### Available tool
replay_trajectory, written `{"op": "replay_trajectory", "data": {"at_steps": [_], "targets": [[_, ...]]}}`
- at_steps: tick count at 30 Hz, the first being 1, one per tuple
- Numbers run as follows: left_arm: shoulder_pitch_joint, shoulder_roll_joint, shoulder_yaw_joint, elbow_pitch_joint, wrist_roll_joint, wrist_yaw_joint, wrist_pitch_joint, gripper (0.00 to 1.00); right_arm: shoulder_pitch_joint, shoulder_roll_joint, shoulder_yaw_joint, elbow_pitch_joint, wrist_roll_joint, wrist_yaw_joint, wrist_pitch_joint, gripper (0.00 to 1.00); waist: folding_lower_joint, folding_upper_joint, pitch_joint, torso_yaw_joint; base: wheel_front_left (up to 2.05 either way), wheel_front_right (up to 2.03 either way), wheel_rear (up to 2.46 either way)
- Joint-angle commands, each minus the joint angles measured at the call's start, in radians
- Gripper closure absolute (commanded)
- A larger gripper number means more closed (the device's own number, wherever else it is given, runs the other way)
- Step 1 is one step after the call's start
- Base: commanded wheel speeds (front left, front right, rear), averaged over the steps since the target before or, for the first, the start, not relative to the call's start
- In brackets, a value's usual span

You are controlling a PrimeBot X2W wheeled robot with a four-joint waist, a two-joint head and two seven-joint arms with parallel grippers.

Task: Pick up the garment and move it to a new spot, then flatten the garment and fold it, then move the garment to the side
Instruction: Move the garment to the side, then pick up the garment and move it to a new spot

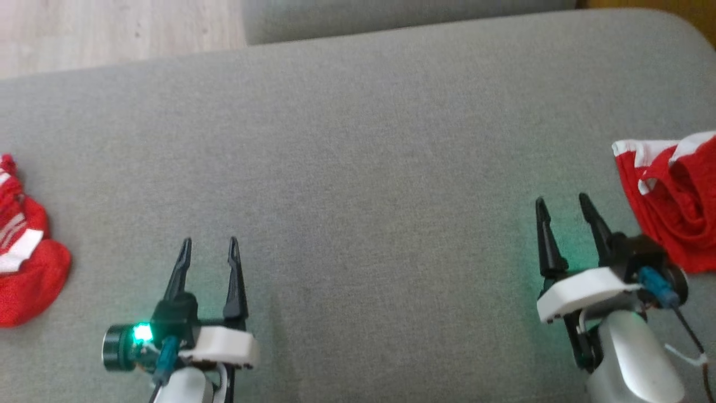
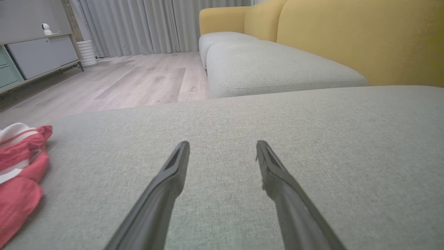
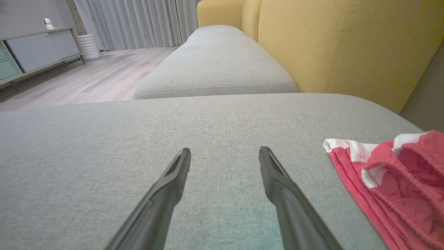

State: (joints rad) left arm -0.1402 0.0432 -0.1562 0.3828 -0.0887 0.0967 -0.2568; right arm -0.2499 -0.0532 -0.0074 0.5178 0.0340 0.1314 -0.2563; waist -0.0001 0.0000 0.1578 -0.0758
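A red garment with white trim (image 1: 674, 212) lies loosely folded at the right edge of the grey sofa cushion (image 1: 358, 140); the right wrist view has it (image 3: 399, 184) to the right of the fingers. Another red and white garment (image 1: 25, 268) lies bunched at the cushion's left edge, and it sits at the left (image 2: 17, 166) in the left wrist view. My right gripper (image 1: 562, 199) (image 3: 225, 149) hovers open just left of the right garment, holding nothing. Well to the right of the left bundle, my left gripper (image 1: 210, 242) (image 2: 223, 143) is open and empty.
A second grey seat cushion (image 3: 215, 66) adjoins the far side, with the yellow sofa back (image 3: 347, 41) to the right. Wooden floor (image 2: 138, 76), grey curtains and a low cabinet (image 2: 38, 55) lie beyond the cushion's far-left edge.
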Motion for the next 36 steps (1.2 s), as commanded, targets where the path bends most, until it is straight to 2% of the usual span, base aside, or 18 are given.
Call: {"op": "replay_trajectory", "data": {"at_steps": [1, 14, 26, 31, 36], "targets": [[0.008, 0.007, 0.041, -0.025, -0.011, 0.007, -0.005, 0.00, 0.006, 0.002, 0.030, -0.022, 0.010, -0.001, -0.005, 0.00, 0.0001, 0.0000, -0.030, 0.013, 0.00, 0.00, 0.00], [0.097, 0.007, 0.055, -0.024, -0.033, 0.001, -0.005, 0.00, 0.079, 0.003, 0.040, -0.012, 0.065, -0.001, -0.005, 0.00, 0.0001, 0.0000, -0.127, 0.051, 0.00, 0.00, 0.00], [0.125, 0.007, 0.061, -0.036, -0.031, -0.003, -0.005, 0.00, 0.100, 0.003, 0.073, -0.008, 0.082, -0.001, -0.005, 0.00, 0.0001, 0.0000, -0.137, 0.070, 0.00, 0.00, 0.00], [0.120, 0.007, 0.059, -0.032, -0.055, 0.007, -0.005, 0.00, 0.103, 0.003, 0.089, -0.010, 0.073, -0.001, -0.005, 0.00, 0.0001, 0.0000, -0.122, 0.129, 0.00, 0.00, 0.00], [0.112, 0.007, 0.062, -0.035, -0.078, 0.010, -0.005, 0.00, 0.100, 0.003, 0.095, -0.012, 0.072, -0.001, -0.005, 0.00, 0.0001, 0.0000, -0.100, 0.246, 0.00, 0.00, 0.00]]}}
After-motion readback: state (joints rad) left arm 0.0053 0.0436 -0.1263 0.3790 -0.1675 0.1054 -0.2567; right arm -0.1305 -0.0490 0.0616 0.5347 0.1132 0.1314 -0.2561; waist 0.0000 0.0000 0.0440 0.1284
